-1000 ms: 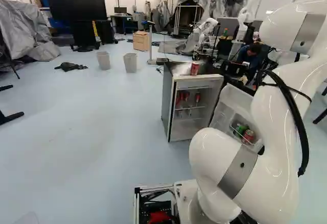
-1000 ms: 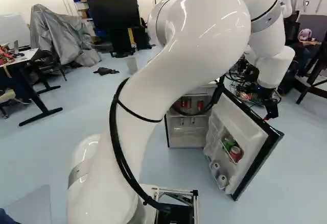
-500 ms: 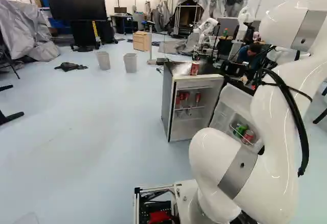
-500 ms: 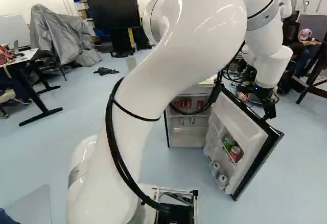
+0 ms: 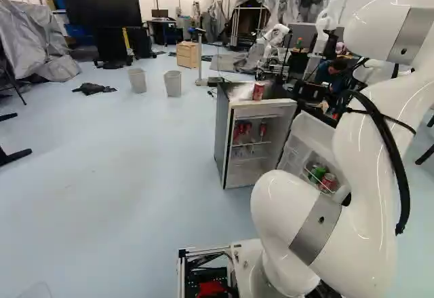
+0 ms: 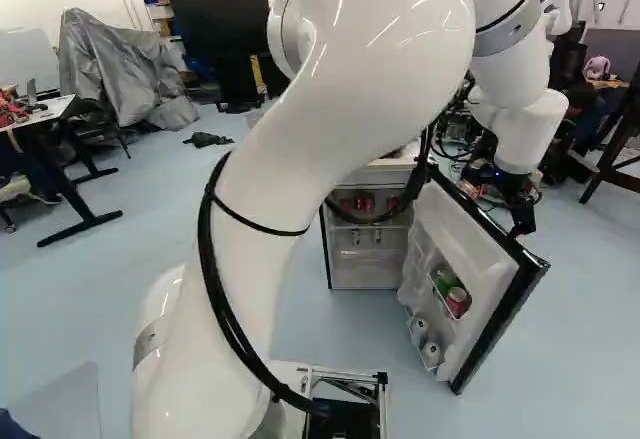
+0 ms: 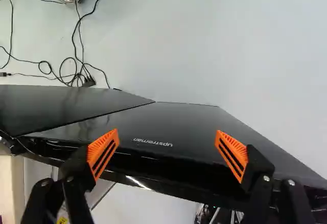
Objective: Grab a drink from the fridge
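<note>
Hand [image 6: 522, 229]: fingers spread wide, one orange pad [image 7: 103, 153] either side. Fridge door [image 7: 184, 127], black outer face, runs across under and ahead of the hand; contact, can't tell. Door stands open, its white inner side facing back toward the base.

Drinks, nearest the hand: green can [image 6: 446, 280] and red can [image 6: 457, 302] side by side in a door rack, lower than the hand and nearer the base; two silver cans [image 6: 431, 352] in the rack under those. Fridge [image 5: 222, 132] body left of the hand, red cans [image 5: 262, 129] on an inside shelf. Another can, red and upright [image 5: 258, 91], on the fridge top, next to crumpled clear wrap [image 5: 241, 93].

Past the door from the hand, looped black cables [image 7: 75, 76] on the floor. Farther out, left: two grey bins [image 5: 173, 84], big dark screen [image 5: 102, 3].
</note>
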### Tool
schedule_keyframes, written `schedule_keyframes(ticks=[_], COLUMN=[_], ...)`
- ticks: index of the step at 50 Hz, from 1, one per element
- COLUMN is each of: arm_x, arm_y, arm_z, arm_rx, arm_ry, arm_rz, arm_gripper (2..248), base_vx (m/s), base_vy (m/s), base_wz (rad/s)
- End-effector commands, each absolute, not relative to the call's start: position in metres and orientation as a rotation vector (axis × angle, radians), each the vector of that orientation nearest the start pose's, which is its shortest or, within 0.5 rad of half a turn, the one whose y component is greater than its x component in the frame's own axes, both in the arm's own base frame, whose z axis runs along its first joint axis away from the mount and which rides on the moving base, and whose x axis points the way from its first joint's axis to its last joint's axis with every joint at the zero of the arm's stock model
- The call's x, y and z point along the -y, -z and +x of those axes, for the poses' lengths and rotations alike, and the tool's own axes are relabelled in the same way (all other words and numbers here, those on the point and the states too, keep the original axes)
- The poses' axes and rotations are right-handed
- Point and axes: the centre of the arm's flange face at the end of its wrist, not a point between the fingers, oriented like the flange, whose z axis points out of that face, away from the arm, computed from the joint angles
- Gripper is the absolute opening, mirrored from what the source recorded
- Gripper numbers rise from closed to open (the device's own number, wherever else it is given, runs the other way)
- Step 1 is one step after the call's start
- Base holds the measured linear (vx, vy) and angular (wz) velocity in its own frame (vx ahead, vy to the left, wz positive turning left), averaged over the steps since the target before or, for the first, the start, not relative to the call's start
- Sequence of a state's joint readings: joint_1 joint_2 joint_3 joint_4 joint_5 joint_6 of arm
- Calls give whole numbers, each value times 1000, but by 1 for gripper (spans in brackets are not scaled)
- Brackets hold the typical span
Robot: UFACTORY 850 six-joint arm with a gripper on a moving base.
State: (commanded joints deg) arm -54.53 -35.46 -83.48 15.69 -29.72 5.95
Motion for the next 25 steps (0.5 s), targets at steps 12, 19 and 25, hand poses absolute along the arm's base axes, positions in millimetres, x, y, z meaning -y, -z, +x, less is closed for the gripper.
schedule_keyframes(ticks=[12, 19, 25], arm_x=[534, 530, 527], arm_y=[-424, -425, -425], arm_z=[397, 395, 393], arm_rx=[-1819, -1817, -1816], arm_ry=[546, 539, 530], arm_rz=[-2466, -2467, -2467], arm_gripper=[247, 247, 247], base_vx=[0, 0, 0], base_vy=[0, 0, 0], base_wz=[0, 0, 0])
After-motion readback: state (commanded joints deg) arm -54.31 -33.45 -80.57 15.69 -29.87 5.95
